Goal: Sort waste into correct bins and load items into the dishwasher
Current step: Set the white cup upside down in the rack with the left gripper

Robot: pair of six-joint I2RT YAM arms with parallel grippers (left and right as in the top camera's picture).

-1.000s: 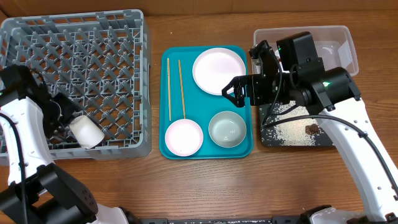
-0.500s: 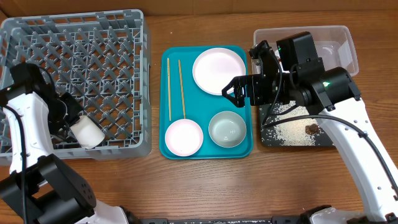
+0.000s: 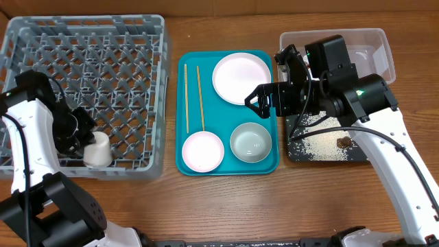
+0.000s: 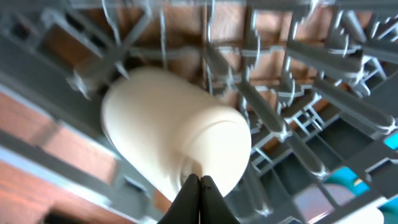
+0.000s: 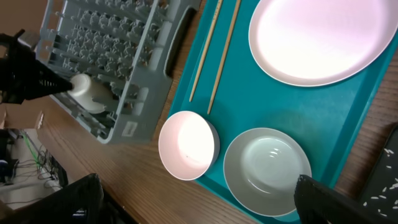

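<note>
The small white cup (image 3: pixel 98 149) stands in the front middle of the grey dish rack (image 3: pixel 89 62). My left gripper (image 3: pixel 82 134) is shut, its tips touching the cup's side (image 4: pixel 174 134) without holding it. My right gripper (image 3: pixel 257 101) hangs open and empty above the teal tray (image 3: pixel 219 116). The tray holds the large pale plate (image 3: pixel 241 77), the small pink dish (image 3: pixel 203 151), the grey-green bowl (image 3: pixel 250 143) and two chopsticks (image 3: pixel 186 96). In the right wrist view the dish (image 5: pixel 188 144) and bowl (image 5: pixel 267 171) lie between my open fingers. No red scraps or paper wad show.
The clear tub (image 3: pixel 377 48) stands at the back right, partly under my right arm. The black tray (image 3: pixel 319 144) with white grains and a brown lump (image 3: pixel 342 142) lies in front of it. Rack pegs (image 4: pixel 298 93) crowd around the cup.
The cup has gone from lying on its side to nearly upright. My left gripper moved slightly right against it, and the rack shifted a little. The right arm has not moved.
</note>
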